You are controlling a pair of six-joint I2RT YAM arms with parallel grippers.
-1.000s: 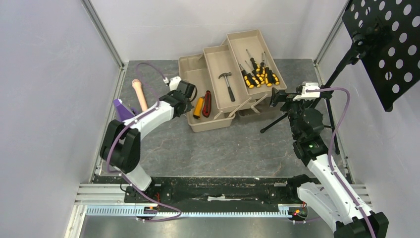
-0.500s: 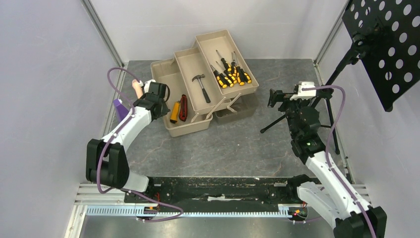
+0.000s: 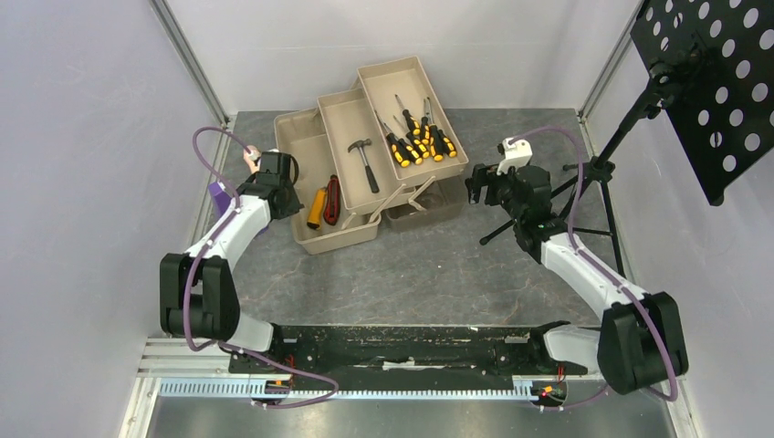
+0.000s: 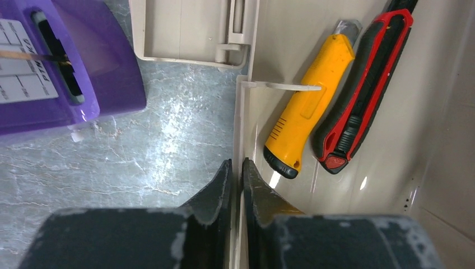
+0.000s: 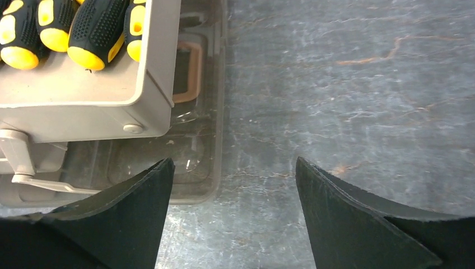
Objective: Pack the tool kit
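The left pincer (image 4: 236, 168) is clamped shut on the thin left wall of the toolbox (image 3: 339, 239), which stands open toward the back of the surface (image 3: 429, 269), trays stepped out to the far right. The right pincer (image 5: 233, 163) gapes wide and empty just beside the box's right end, the screwdriver tray (image 5: 84, 101) lying to its left; it looks the nearer arm to fold them.

Purple block (image 4: 56, 61) is cropped at the edge; screwdrivers (image 5: 84, 28) are cut off past the handles; rod (image 3: 249, 157) is mostly hidden by left arm (image 3: 233, 224).
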